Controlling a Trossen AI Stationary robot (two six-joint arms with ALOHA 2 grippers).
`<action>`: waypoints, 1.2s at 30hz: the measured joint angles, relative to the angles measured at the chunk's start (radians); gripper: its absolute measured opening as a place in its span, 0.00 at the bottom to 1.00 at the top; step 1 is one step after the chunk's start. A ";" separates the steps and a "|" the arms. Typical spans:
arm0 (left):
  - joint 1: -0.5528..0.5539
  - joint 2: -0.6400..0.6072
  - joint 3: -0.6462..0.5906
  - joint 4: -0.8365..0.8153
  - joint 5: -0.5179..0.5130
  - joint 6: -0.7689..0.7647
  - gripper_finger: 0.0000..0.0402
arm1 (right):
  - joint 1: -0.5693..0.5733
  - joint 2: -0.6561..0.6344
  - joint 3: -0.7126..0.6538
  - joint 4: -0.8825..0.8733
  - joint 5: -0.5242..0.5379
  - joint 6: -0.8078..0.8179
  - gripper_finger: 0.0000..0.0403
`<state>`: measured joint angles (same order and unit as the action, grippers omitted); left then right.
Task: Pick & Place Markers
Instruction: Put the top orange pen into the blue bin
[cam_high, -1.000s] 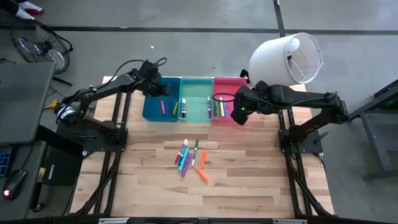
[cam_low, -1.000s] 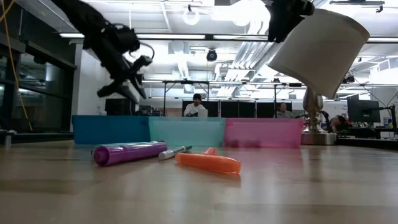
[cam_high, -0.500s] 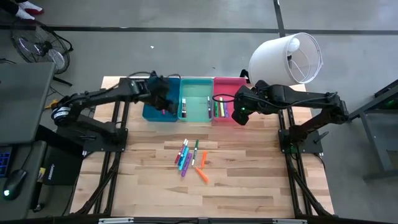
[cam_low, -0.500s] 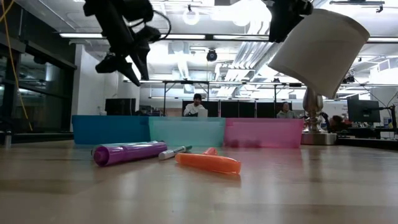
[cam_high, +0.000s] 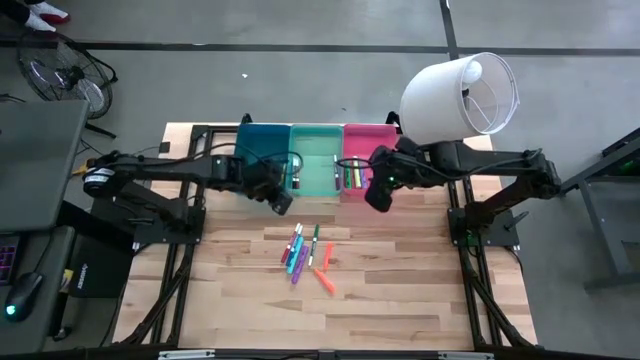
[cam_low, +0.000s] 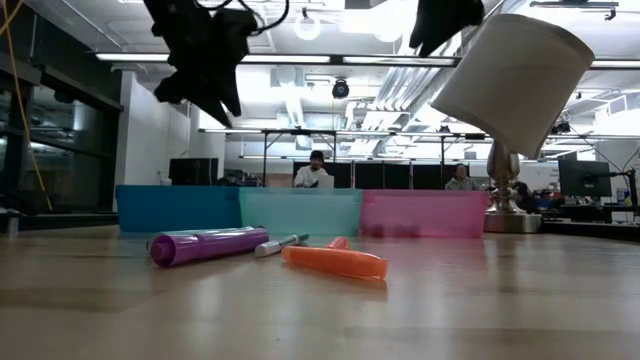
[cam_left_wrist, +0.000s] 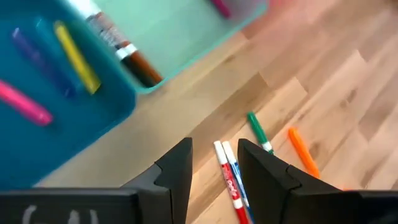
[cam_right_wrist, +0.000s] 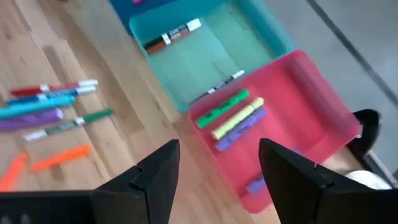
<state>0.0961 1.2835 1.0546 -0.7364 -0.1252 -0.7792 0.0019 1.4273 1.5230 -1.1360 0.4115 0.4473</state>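
Several markers (cam_high: 305, 255) lie in a loose pile on the wooden table, among them purple (cam_low: 208, 245), orange (cam_low: 335, 261), green (cam_left_wrist: 259, 132) and red-and-white (cam_left_wrist: 229, 177) ones. My left gripper (cam_left_wrist: 216, 149) hangs open and empty above the bare wood between the bins and the pile (cam_high: 278, 197). My right gripper (cam_right_wrist: 219, 149) is open and empty too, above the pink bin's near edge (cam_high: 378, 193). More markers lie inside the blue bin (cam_left_wrist: 74, 56), the mint bin (cam_right_wrist: 171, 35) and the pink bin (cam_right_wrist: 230, 115).
Blue (cam_high: 255, 140), mint (cam_high: 316, 165) and pink (cam_high: 358, 140) bins stand side by side at the far edge. A lamp with a white shade (cam_high: 460, 95) stands at the far right corner. Bare wood lies near and beside the pile.
My left gripper has swung from above the blue bin toward the table's near edge, rising and rolling as it went, and now hangs over bare wood before the bins. Its fingers have kept the same gap. My right gripper has tipped a little and barely shifted.
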 joint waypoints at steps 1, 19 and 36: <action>-0.015 0.000 0.000 0.012 -0.010 0.036 0.32 | 0.010 0.000 0.000 0.007 0.001 0.024 0.52; -0.225 -0.136 -0.002 0.048 -0.081 0.459 0.32 | 0.168 0.304 0.000 0.228 -0.096 0.732 0.52; -0.445 -0.299 -0.002 -0.069 -0.156 0.498 0.32 | 0.197 0.567 0.000 0.371 -0.307 1.124 0.52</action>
<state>-0.3493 0.9847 1.0531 -0.8055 -0.2815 -0.2810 0.1989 1.9940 1.5227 -0.7650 0.1044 1.5715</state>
